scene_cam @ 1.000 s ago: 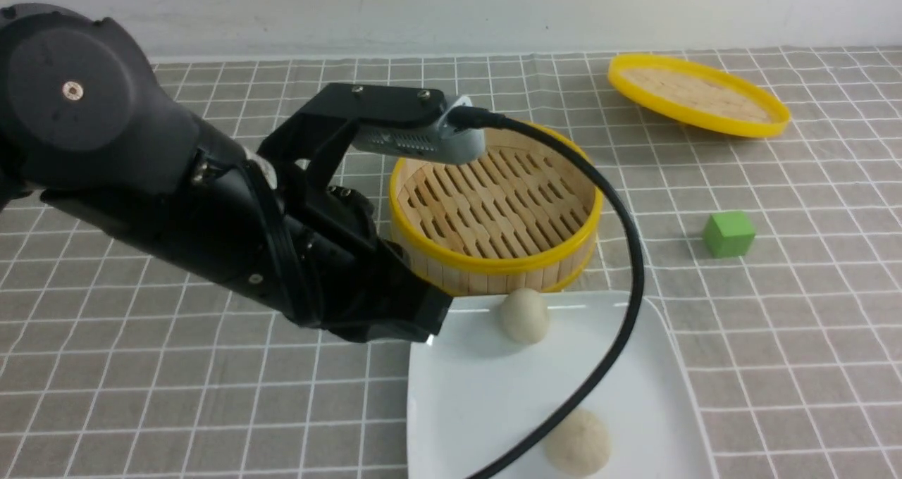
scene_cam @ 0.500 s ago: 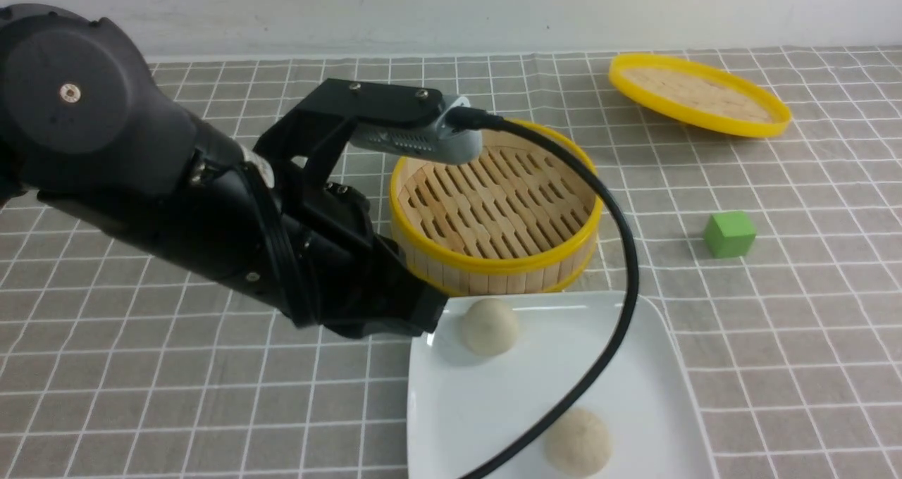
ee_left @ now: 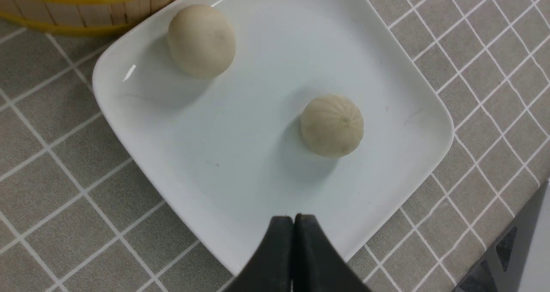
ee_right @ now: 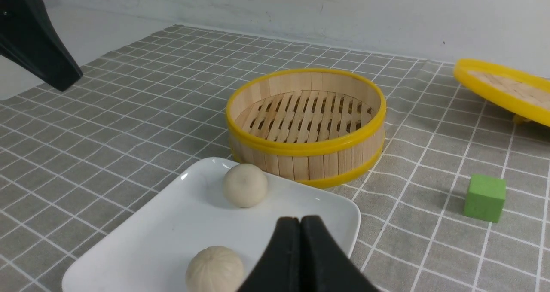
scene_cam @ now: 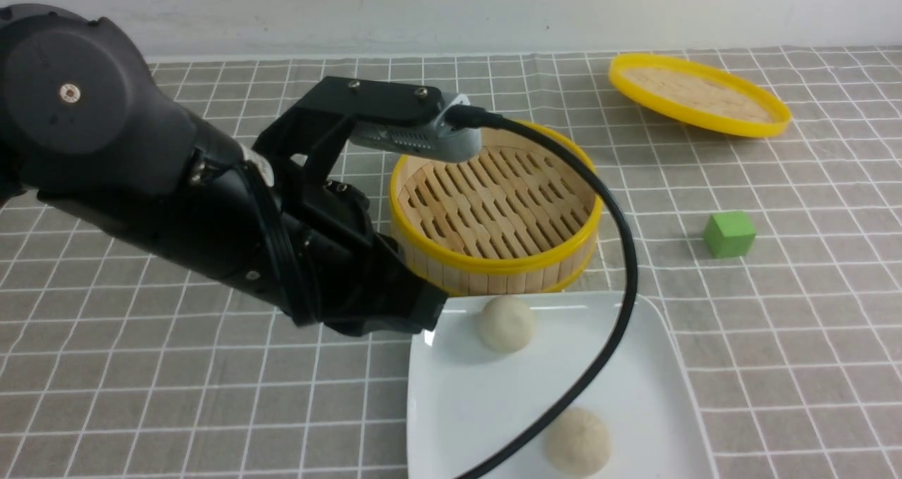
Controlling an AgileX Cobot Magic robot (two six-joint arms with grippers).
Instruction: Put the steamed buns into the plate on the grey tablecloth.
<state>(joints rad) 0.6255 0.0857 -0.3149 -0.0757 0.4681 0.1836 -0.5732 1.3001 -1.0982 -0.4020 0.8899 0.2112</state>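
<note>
Your left arm ends at the plate corner; one steamed bun lies just beside its tip, the second bun farther off.

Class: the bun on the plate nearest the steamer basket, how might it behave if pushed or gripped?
The bun is round on a glossy plate, so a push would probably roll it. Its matte, doughy look suggests softness: a hard grip might dent it.

No writing, label, brand mark, number or sign can be read anywhere, whether on the plate, the steamed buns, the grey tablecloth, the steamer basket, its lid or the green cube.
</note>
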